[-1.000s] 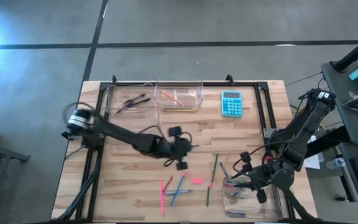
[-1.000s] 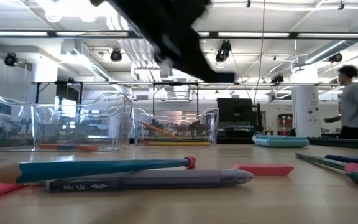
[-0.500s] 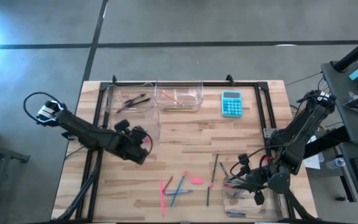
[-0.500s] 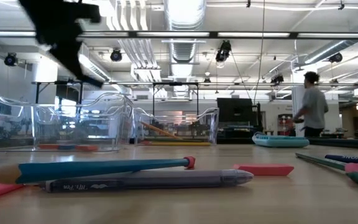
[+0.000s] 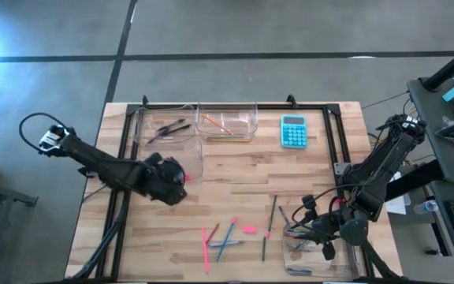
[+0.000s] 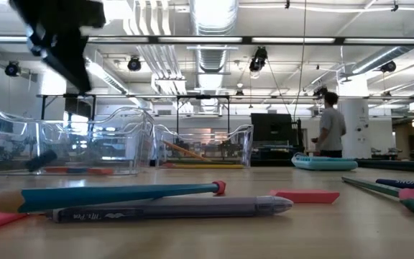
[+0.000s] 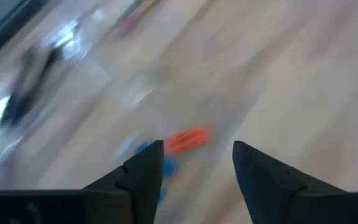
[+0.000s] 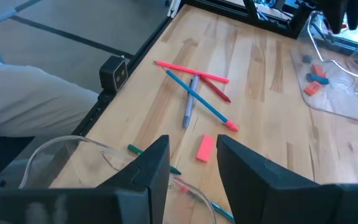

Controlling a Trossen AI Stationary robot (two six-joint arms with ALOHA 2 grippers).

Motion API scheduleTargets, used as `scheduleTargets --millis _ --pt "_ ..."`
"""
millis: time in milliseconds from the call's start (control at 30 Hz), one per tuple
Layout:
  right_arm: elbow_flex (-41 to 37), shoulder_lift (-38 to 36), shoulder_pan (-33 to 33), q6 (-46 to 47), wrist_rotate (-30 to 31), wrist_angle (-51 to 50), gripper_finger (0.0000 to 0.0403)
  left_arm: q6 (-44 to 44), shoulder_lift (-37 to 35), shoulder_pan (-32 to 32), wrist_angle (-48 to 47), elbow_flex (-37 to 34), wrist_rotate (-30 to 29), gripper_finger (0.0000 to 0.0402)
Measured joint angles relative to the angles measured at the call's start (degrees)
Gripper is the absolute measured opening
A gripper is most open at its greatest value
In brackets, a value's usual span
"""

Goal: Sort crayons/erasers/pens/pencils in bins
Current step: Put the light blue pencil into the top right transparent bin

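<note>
My left gripper [image 5: 172,173] [image 7: 194,165] moves open over a clear bin [image 5: 199,160] at the table's left; blurred blue and orange erasers [image 7: 188,140] lie below its fingers. In the low view a small dark piece [image 6: 45,160] shows inside that bin [image 6: 63,144]. My right gripper [image 5: 315,231] [image 8: 191,163] stands open over the near-right bin [image 5: 321,260], holding nothing. A pink eraser [image 5: 249,229] [image 8: 205,148] lies flat on the wood beside loose pink and blue sticks [image 5: 217,239] and a grey pen [image 8: 189,107].
Two more clear bins [image 5: 164,126] [image 5: 227,122] stand along the far edge, with a turquoise calculator [image 5: 293,131] to their right. Dark pens [image 5: 270,221] lie near the right bin. A black frame [image 5: 337,134] borders the table. A person [image 6: 329,126] stands far behind.
My left gripper has swung from the table's middle toward the left edge, still moving over the left bin, and has opened. A small dark piece now shows inside that bin in the low view.
</note>
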Motion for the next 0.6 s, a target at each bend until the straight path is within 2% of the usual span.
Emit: scheduleTargets --millis 67,167,233,433,600 --pt "0.0 0.0 0.0 0.0 0.0 0.0 0.0123 4.9 0.3 -1.5 8.9 1.1 -0.1 0.0179" --pt "0.0 0.0 0.0 0.0 0.0 0.1 0.0123 14.0 3.0 -4.3 27.3 1.0 1.6 0.0172" --pt "0.0 0.0 0.0 0.1 0.0 0.4 0.0123 15.6 6.7 -5.9 33.0 1.4 4.4 0.0164" --pt "0.0 0.0 0.0 0.5 0.0 0.4 0.0123 4.8 20.6 -10.0 29.3 8.2 10.1 0.0136" --pt "0.0 0.0 0.0 0.3 0.0 0.4 0.0123 6.9 31.3 -11.9 29.6 17.3 12.6 0.0118"
